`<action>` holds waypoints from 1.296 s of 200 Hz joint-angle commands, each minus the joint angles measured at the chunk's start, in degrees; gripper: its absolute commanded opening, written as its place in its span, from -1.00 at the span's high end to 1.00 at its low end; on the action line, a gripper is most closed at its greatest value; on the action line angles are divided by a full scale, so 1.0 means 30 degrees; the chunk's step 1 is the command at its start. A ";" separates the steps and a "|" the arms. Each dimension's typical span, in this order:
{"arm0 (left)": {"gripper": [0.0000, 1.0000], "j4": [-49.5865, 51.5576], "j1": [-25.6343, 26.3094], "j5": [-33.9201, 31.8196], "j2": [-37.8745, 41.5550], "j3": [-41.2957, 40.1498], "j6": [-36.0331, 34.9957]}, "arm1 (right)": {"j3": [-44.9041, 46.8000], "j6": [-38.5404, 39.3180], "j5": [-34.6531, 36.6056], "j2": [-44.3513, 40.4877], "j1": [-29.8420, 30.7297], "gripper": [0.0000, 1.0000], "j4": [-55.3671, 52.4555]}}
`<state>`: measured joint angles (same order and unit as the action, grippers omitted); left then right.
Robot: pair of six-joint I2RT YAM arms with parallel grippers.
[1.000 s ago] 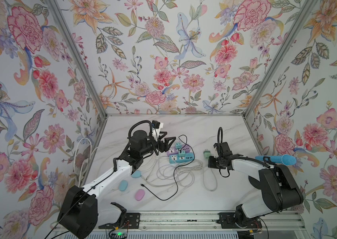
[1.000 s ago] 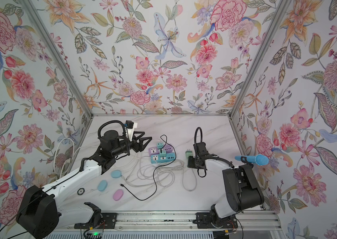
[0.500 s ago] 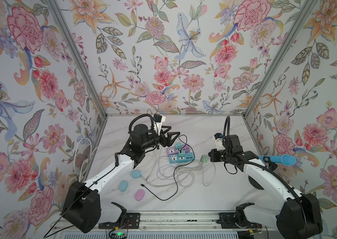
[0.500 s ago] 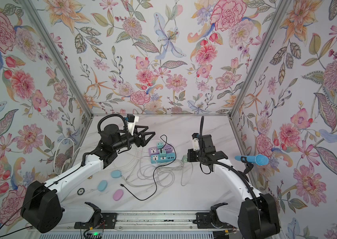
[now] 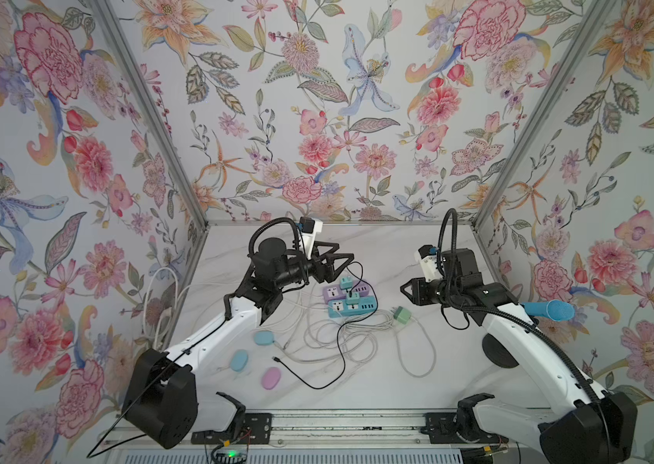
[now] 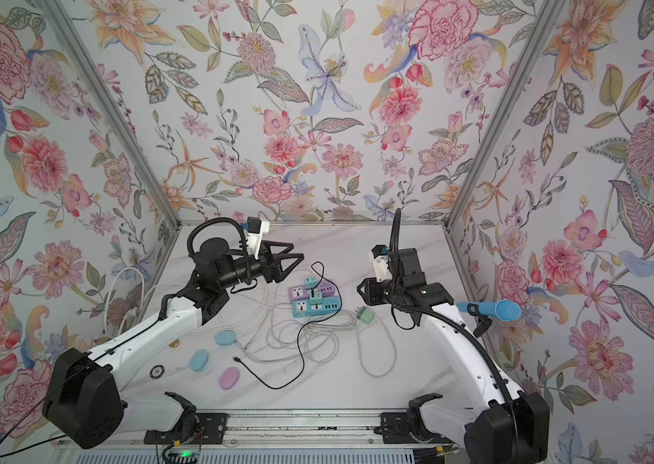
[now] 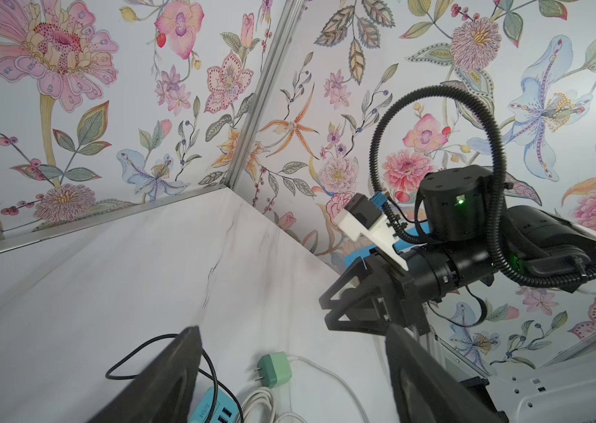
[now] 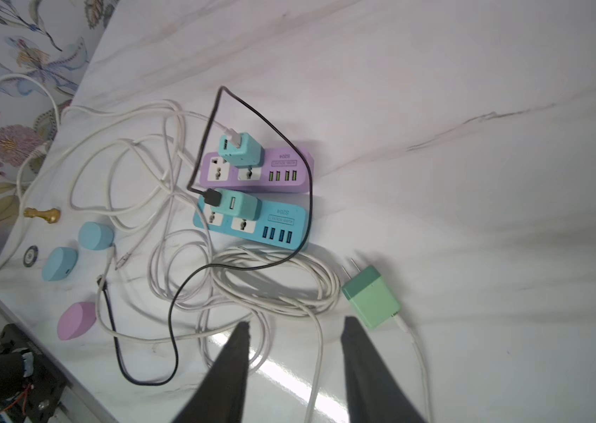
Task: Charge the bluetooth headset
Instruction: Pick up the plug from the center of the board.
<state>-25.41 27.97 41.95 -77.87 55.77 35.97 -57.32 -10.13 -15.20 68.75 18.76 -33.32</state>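
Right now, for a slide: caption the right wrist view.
Open right gripper hovers near unplugged mint-green wall charger, beside purple power strip and blue power strip.

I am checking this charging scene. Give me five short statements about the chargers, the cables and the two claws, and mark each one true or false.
1. The green charger is plugged into the blue power strip. False: it lies loose on the table beside the strip, with its prongs free.
2. A black cable is plugged into the teal adapter on the blue power strip. True.
3. The right claw holds the green charger. False: it is open and empty.
4. Two blue cases and one pink case lie on the table. True.
5. The left claw is shut. False: it is open.
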 commanded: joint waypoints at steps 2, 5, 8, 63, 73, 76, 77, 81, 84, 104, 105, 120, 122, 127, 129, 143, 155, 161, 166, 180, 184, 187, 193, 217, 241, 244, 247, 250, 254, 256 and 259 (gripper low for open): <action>-0.63 -0.0503 -0.0204 0.0460 0.0606 -0.0454 0.0317 | 0.1073 -0.0363 0.1877 0.1119 0.0541 -0.47 -0.1096; -0.63 -0.0496 -0.0188 0.0484 0.0612 -0.0480 0.0316 | 0.1124 -0.0419 0.1980 0.1324 0.0586 -0.49 -0.1027; -0.64 -0.0473 -0.0186 0.0487 0.0621 -0.0483 0.0294 | 0.1214 -0.0408 0.2015 0.1485 0.0646 -0.51 -0.0924; -0.60 -0.0424 -0.0185 0.0721 0.0499 -0.0484 0.0243 | 0.1032 0.1619 0.5192 0.5166 0.2221 -0.85 0.0137; -0.60 -0.0270 -0.0181 0.0722 0.0496 -0.0484 0.0157 | 0.0783 0.2280 0.5723 0.5854 0.2307 -0.83 -0.0068; -0.59 -0.0236 -0.0181 0.0722 0.0496 -0.0484 0.0142 | 0.0756 0.2407 0.5802 0.5948 0.2302 -0.83 -0.0117; -0.59 -0.0219 -0.0167 0.0708 0.0496 -0.0484 0.0127 | 0.0732 0.2482 0.5845 0.5974 0.2301 -0.82 -0.0130; -0.59 -0.0178 -0.0197 0.0694 0.0496 -0.0506 0.0090 | 0.0660 0.2731 0.6015 0.6168 0.2300 -0.82 -0.0190; -0.59 -0.0148 -0.0187 0.0678 0.0518 -0.0512 0.0068 | 0.0603 0.2945 0.6152 0.6287 0.2300 -0.82 -0.0226; -0.59 -0.0029 -0.0211 0.0580 0.0525 -0.0513 -0.0061 | 0.0415 0.3861 0.6968 0.6741 0.1985 -0.73 -0.0230; -0.59 -0.0028 -0.0211 0.0578 0.0525 -0.0513 -0.0063 | 0.0401 0.3897 0.6970 0.6736 0.1967 -0.72 -0.0230; -0.59 -0.0070 -0.0211 0.0490 0.0453 -0.0486 -0.0122 | 0.0225 0.4302 0.6508 0.6998 0.1342 -0.63 -0.0124; -0.59 -0.0074 -0.0233 0.0488 0.0441 -0.0484 -0.0123 | 0.0199 0.4326 0.6372 0.7018 0.1291 -0.62 -0.0094; -0.59 -0.0070 -0.0237 0.0486 0.0402 -0.0462 -0.0123 | 0.0128 0.4470 0.6064 0.7152 0.1122 -0.61 0.0004; -0.59 -0.0081 -0.0239 0.0487 0.0363 -0.0456 -0.0123 | 0.0109 0.4522 0.5968 0.7166 0.1083 -0.60 0.0040; -0.58 -0.0086 -0.0240 0.0601 0.0139 -0.0284 -0.0123 | 0.0064 0.4931 0.5665 0.7495 0.0896 -0.57 0.0333; -0.58 -0.0154 -0.0266 0.0633 -0.0054 -0.0221 -0.0091 | 0.0089 0.5121 0.5453 0.7761 0.0772 -0.57 0.0642; -0.57 -0.0233 -0.0256 0.0662 -0.0157 -0.0220 0.0004 | 0.0141 0.5135 0.5158 0.7836 0.0627 -0.56 0.0845; -0.57 -0.0354 -0.0269 0.0706 -0.0230 -0.0202 0.0088 | 0.0215 0.5162 0.4852 0.7895 0.0559 -0.56 0.1047; -0.57 -0.0574 -0.0270 0.0887 -0.0436 -0.0140 0.0282 | 0.0359 0.5252 0.4228 0.8005 0.0529 -0.58 0.1494; -0.56 -0.0583 -0.0269 0.0947 -0.0490 -0.0107 0.0314 | 0.0399 0.5279 0.4204 0.8040 0.0541 -0.58 0.1501; -0.56 -0.0583 -0.0284 0.0970 -0.0513 -0.0089 0.0338 | 0.0410 0.5303 0.4168 0.8071 0.0553 -0.58 0.1557; -0.56 -0.0581 -0.0298 0.1022 -0.0550 -0.0074 0.0396 | 0.0441 0.5407 0.4072 0.8148 0.0544 -0.58 0.1608; -0.55 -0.0649 -0.0299 0.1031 -0.0616 -0.0103 0.0404 | 0.0574 0.5523 0.3983 0.8441 0.0560 -0.58 0.1738; -0.55 -0.0671 -0.0357 0.1066 -0.0690 -0.0045 0.0459 | 0.0488 0.5570 0.3842 0.9014 0.0577 -0.57 0.1831; -0.55 -0.0664 -0.0357 0.1073 -0.0703 -0.0022 0.0459 | 0.0476 0.5599 0.3881 0.9104 0.0587 -0.56 0.1821; -0.55 -0.0670 -0.0357 0.1088 -0.0705 -0.0016 0.0451 | 0.0448 0.5651 0.3875 0.9192 0.0577 -0.55 0.1824; -0.55 -0.0697 -0.0372 0.1087 -0.0731 0.0007 0.0476 | 0.0423 0.5675 0.3871 0.9273 0.0583 -0.54 0.1850; -0.55 -0.0700 -0.0380 0.1089 -0.0719 0.0028 0.0469 | 0.0412 0.5712 0.3897 0.9415 0.0579 -0.53 0.1825; -0.55 -0.0700 -0.0385 0.1085 -0.0723 0.0040 0.0508 | 0.0414 0.5733 0.3918 0.9482 0.0573 -0.51 0.1836; -0.54 -0.0700 -0.0386 0.1090 -0.0748 0.0043 0.0520 | 0.0389 0.5748 0.3949 0.9584 0.0612 -0.49 0.1829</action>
<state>-25.78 27.64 43.57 -79.33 54.74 36.53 -55.92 5.56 -2.59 94.91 20.53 -27.90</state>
